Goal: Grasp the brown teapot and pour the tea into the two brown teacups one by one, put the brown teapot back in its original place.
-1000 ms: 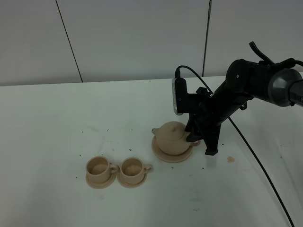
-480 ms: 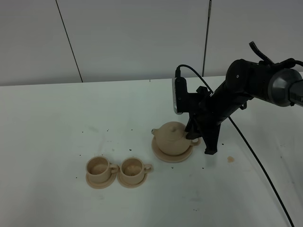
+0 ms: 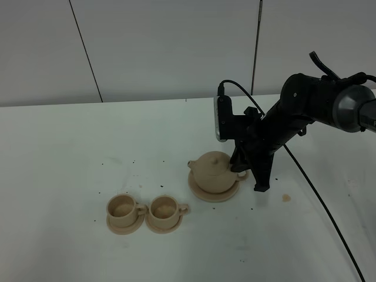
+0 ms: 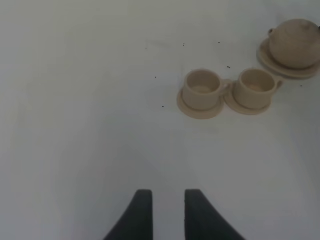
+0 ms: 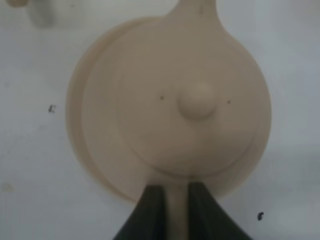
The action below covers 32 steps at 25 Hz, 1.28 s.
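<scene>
Firmly, right claw (image 5: 175, 189) clamps the brown teapot (image 3: 214, 172) handle over its saucer (image 3: 202, 193) rim; teacups (image 3: 163, 209) side by side.

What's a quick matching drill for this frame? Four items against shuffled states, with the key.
Items:
1. brown teapot
2. right end effector
3. left end effector
4. two brown teacups

States:
A. side by side, each on a small saucer
B. shut on the teapot's handle
C. sitting on the wide saucer
D. over bare table, nothing between its fingers

Pairs: 1-C, 2-B, 3-D, 4-A
</scene>
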Tool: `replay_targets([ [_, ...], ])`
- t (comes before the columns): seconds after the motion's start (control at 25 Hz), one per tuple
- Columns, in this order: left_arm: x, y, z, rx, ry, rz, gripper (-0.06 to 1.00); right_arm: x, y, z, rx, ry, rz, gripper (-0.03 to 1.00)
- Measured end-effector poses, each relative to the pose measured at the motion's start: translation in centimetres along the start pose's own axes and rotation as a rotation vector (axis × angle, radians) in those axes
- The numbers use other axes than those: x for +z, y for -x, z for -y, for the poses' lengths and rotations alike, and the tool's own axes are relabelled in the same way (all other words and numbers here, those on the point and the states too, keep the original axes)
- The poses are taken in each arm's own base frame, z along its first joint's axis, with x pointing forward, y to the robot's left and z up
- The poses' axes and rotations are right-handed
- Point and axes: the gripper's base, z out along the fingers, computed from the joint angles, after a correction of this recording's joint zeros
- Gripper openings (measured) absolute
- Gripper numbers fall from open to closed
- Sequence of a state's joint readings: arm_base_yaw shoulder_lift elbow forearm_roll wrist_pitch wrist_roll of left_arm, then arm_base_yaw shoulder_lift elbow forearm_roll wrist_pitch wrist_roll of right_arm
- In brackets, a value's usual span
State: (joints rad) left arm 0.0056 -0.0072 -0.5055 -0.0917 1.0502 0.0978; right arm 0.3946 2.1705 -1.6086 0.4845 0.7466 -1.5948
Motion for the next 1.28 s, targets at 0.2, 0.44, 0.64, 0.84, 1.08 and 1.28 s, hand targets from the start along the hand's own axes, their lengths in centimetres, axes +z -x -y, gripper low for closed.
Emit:
replay_targets([
  [0.2, 0.00, 0.00, 0.00, 0.000, 0.000, 0.000, 0.23, 0.00, 0.00, -0.01, 0.000, 0.001, 0.000, 0.10],
  [0.44, 0.00, 0.00, 0.00, 0.000, 0.000, 0.000, 0.23, 0.00, -0.01, -0.01, -0.001, 0.001, -0.001, 0.10],
  [0.64, 0.00, 0.00, 0.00, 0.000, 0.000, 0.000, 0.23, -0.17, 0.07, 0.00, -0.002, 0.001, 0.001, 0.10],
  [0.84, 0.00, 0.00, 0.00, 0.000, 0.000, 0.000, 0.23, -0.43, 0.19, -0.01, -0.003, 0.003, 0.004, 0.10],
  [1.08, 0.00, 0.00, 0.00, 0.000, 0.000, 0.000, 0.23, -0.69, 0.40, -0.03, 0.008, 0.003, 0.018, 0.10],
  [1.28, 0.00, 0.00, 0.00, 0.000, 0.000, 0.000, 0.23, -0.72, 0.54, -0.03, 0.022, 0.002, 0.032, 0.10],
])
